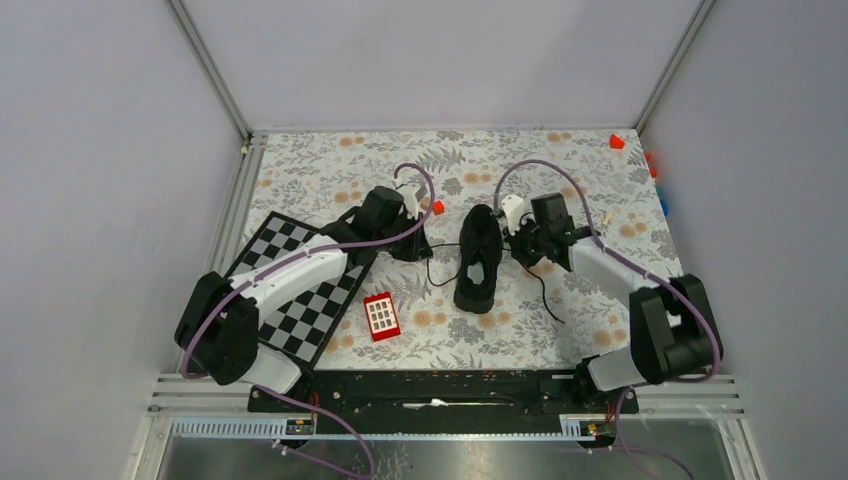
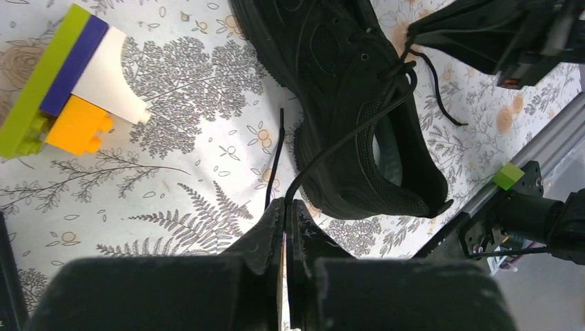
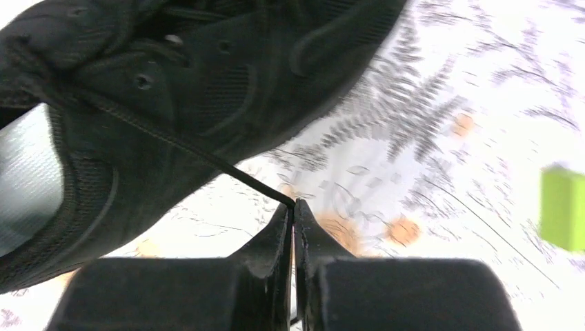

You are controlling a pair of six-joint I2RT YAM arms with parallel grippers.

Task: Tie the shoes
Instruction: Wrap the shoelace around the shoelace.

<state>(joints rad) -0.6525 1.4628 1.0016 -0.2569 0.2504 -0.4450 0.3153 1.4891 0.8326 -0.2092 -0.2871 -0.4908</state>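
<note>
on the table (image 1: 330, 170): i see the black shoe (image 1: 479, 258) between both arms.
left pincer (image 2: 286, 207): clamped on a lace (image 2: 298, 176).
right pincer (image 3: 294, 207): clamped on the other lace (image 3: 252, 179).

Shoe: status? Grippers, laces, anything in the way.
Left gripper shut on left lace, right gripper shut on right lace. Shoe upright between them, no bow tied. Red block beside shoe, clear of both laces.
</note>
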